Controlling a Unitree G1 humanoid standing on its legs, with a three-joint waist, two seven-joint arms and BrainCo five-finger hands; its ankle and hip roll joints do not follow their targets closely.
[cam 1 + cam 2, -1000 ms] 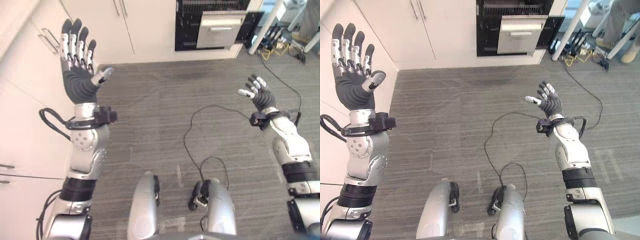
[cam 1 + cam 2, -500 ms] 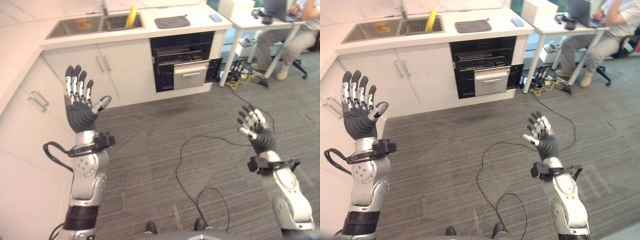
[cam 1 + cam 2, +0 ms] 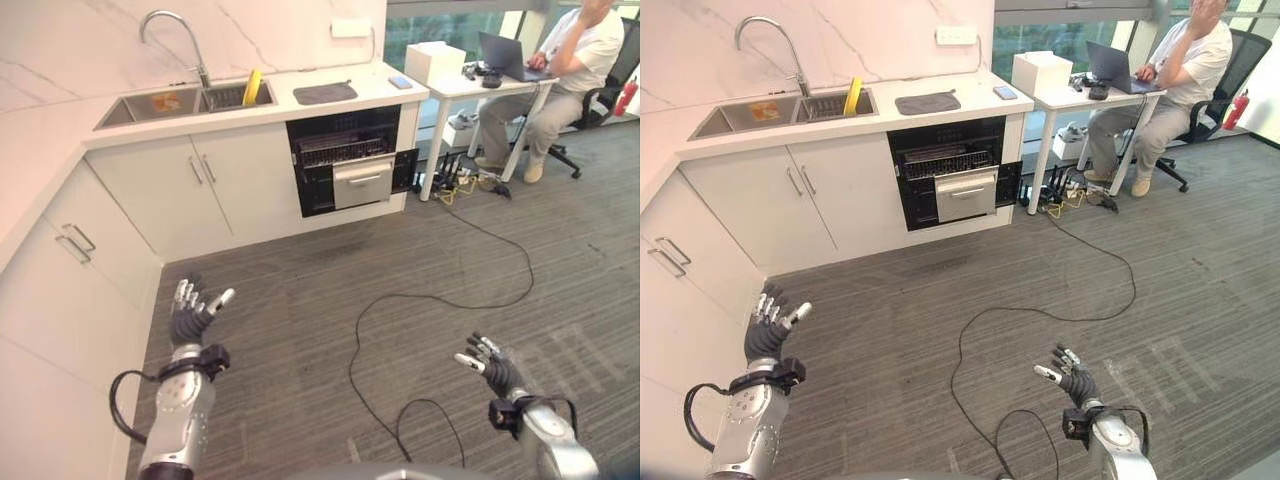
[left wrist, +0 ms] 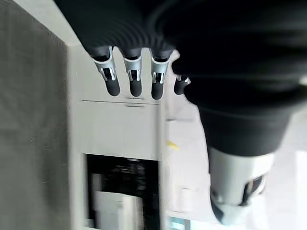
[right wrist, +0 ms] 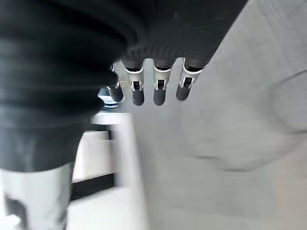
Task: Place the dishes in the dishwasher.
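The dishwasher (image 3: 350, 165) stands open under the white counter across the room, a wire rack and a silver front panel showing in its dark opening. A yellow item (image 3: 252, 88) leans upright in the steel sink (image 3: 165, 103) to its left. My left hand (image 3: 190, 318) is raised beside the white corner cabinets, open, fingers (image 4: 134, 79) straight, holding nothing. My right hand (image 3: 492, 368) hovers low over the grey floor, also open and empty. Both hands are far from the dishwasher and the sink.
A grey mat (image 3: 324, 93) lies on the counter above the dishwasher. To the right, a person (image 3: 565, 65) sits at a white desk (image 3: 470, 85) with a laptop and a white box. White cabinets (image 3: 70, 270) run along my left. Grey floor (image 3: 400, 250) stretches ahead.
The camera has swung up from the floor, so the counter, sink and desk now show in full. Both hands sit lower and smaller in view, and stay open.
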